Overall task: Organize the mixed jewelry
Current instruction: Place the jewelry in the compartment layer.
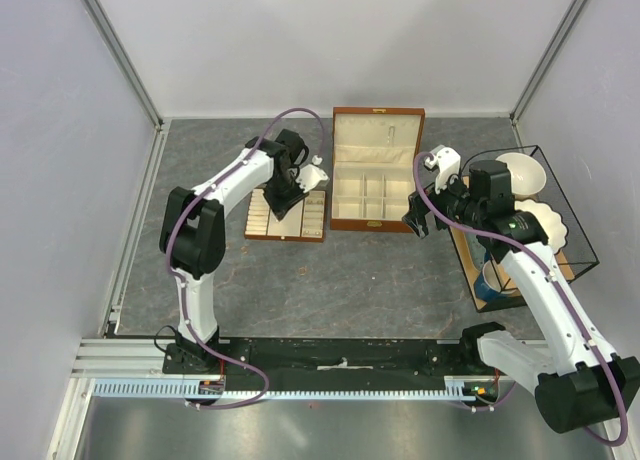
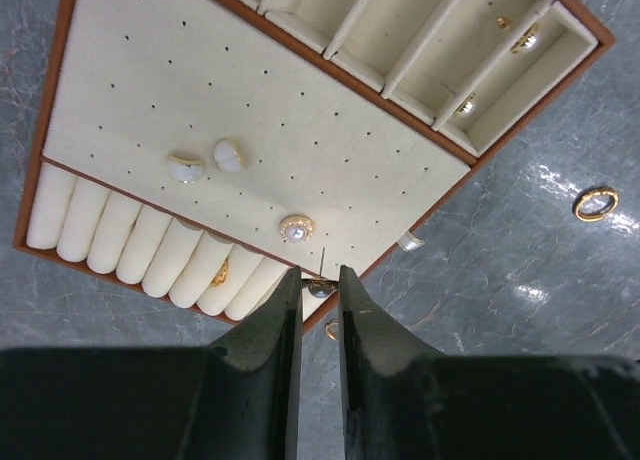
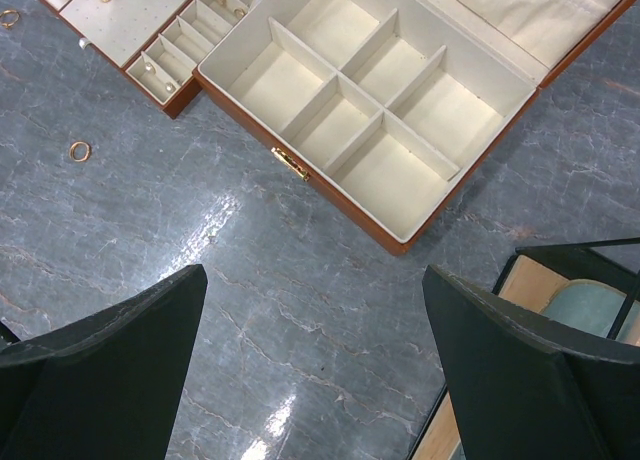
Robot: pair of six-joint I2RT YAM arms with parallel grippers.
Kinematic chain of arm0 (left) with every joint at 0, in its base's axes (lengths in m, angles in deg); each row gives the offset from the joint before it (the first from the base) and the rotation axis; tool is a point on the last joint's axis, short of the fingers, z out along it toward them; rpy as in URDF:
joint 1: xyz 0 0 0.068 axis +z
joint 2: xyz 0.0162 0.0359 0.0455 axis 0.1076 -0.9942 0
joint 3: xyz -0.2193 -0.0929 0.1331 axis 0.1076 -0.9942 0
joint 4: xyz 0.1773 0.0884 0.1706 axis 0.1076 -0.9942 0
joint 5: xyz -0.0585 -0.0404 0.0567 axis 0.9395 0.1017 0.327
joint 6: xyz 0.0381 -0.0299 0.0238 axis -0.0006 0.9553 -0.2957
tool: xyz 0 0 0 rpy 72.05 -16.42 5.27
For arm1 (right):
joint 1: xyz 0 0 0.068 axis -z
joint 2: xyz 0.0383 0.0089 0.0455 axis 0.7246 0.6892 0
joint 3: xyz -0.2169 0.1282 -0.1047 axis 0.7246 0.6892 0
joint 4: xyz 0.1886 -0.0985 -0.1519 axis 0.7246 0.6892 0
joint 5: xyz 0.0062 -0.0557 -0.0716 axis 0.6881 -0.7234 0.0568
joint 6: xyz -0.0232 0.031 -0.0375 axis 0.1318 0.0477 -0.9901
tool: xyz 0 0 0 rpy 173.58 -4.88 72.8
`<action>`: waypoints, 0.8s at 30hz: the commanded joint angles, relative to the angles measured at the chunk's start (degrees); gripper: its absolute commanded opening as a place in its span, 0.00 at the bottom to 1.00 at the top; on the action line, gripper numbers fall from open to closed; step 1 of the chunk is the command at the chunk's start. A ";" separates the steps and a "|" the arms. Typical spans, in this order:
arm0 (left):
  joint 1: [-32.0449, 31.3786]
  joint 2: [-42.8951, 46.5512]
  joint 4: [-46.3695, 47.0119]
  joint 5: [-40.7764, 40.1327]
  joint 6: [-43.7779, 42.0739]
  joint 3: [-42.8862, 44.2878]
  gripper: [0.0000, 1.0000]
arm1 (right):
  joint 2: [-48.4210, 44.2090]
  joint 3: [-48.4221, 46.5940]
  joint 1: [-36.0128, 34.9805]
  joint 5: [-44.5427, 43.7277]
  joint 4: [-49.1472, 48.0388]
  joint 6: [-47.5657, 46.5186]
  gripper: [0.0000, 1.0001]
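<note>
Left claw (image 2: 320,278) low at the brown rim of the slotted tray (image 2: 150,60), fingers nearly together and pinched on a tiny stud earring (image 2: 318,289), whose pin points up toward the tray's perforated pad. That stud sits right between the tips, just off the end of the roll row. Other mixed jewelry (image 2: 296,229) is spread around it: round sparkly stud on the pad just beyond the tips, two pearly earrings (image 2: 186,166) side by side further up the pad, gold band (image 2: 220,272) tucked between rolls just left of the left finger, small pieces in the narrow compartments (image 2: 525,40) at the far end. Small pale piece (image 2: 410,242) lies against the tray rim to the right of the claw, and a gold ring (image 2: 595,203) lies on the grey worktop (image 2: 520,310), well apart to the right. Right claw (image 3: 314,271) is spread wide, holding nothing, hovering over bare worktop near the front of the open wooden box (image 3: 300,170), the gold ring well off to its left
</note>
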 commanded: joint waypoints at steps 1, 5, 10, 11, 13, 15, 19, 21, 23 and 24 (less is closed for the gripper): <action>-0.30 -1.50 -3.66 3.87 -4.95 4.20 0.17 | -0.21 -0.12 0.14 0.42 -2.21 0.19 0.98; -0.39 -2.81 -5.86 5.28 -6.62 5.52 0.18 | -0.47 -0.03 0.23 0.42 -2.21 0.10 0.98; -0.39 -6.23 -9.55 6.86 -7.68 9.03 0.18 | -0.30 -0.12 0.23 0.68 -2.30 0.10 0.98; -0.39 -6.68 -10.34 6.95 -7.77 9.47 0.18 | -0.30 -0.12 0.23 0.77 -2.21 0.10 0.98; -0.48 -7.12 -10.79 6.87 -8.21 9.74 0.18 | -0.56 -0.03 0.14 0.68 -2.21 0.10 0.98; -0.48 -7.39 -10.79 6.69 -8.30 9.82 0.18 | -0.65 0.06 0.14 0.59 -2.21 0.10 0.98; -0.56 -7.83 -10.53 5.11 -8.47 10.18 0.18 | -0.56 0.06 0.14 0.50 -2.30 0.10 0.98; -0.56 -8.00 -10.18 4.67 -8.47 10.61 0.18 | -0.47 -0.03 0.14 0.68 -2.30 0.10 0.98; -0.56 -8.26 -10.17 3.79 -8.39 10.97 0.18 | -0.30 -0.12 0.14 0.68 -2.30 0.19 0.98; -0.56 -8.35 -10.00 3.36 -8.39 11.14 0.18 | -0.21 -0.20 0.14 0.59 -2.21 0.19 0.98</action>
